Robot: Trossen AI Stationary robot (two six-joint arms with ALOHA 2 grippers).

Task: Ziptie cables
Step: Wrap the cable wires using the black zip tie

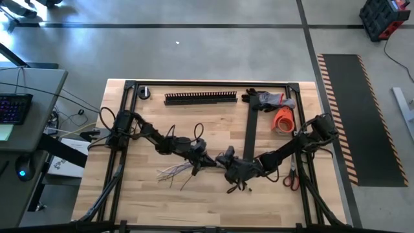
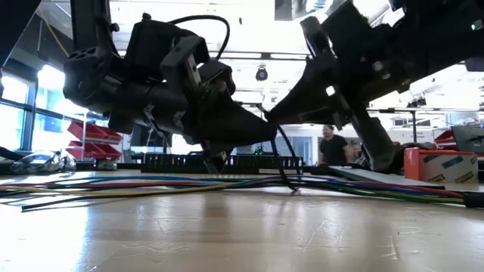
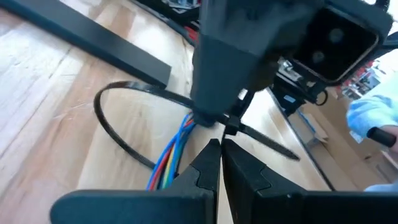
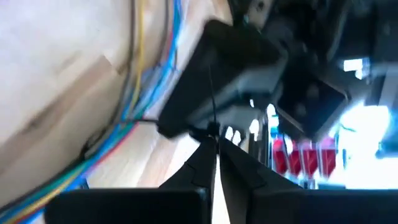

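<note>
The cables [image 1: 176, 171], several thin coloured wires, lie flat on the wooden table; they also show in the low view [image 2: 227, 183]. A black zip tie [image 3: 118, 121] loops around the cable bundle [image 3: 174, 155]. My left gripper [image 1: 207, 162] and my right gripper [image 1: 226, 163] meet tip to tip above the bundle's middle, both shut on the zip tie. In the left wrist view my left gripper [image 3: 219, 144] faces the right gripper's dark body [image 3: 230, 62]. In the right wrist view my right gripper [image 4: 214, 142] faces the left one. My left gripper pinches the zip tie between its two fingertips beside the small head [image 3: 231, 128], where the loop closes over the wires. The fingers slant down from the table's left. The tail [image 3: 280, 148] sticks out past them, and the loop rests on the table. My right gripper pinches a thin black strap of the zip tie [image 4: 212, 118] between its fingertips, just beside the left gripper's fingers. The fingers slant down from the table's right. Which stretch of the strap it has, the two grippers hide.
A black slotted duct [image 1: 200, 98] lies along the far edge, with gloves [image 1: 272, 99] and an orange tape roll [image 1: 283, 121] at the far right. A flat black strip [image 1: 250, 133] lies behind the grippers. Scissors [image 1: 291, 176] lie at the right. A person [image 2: 331, 143] stands beyond the table.
</note>
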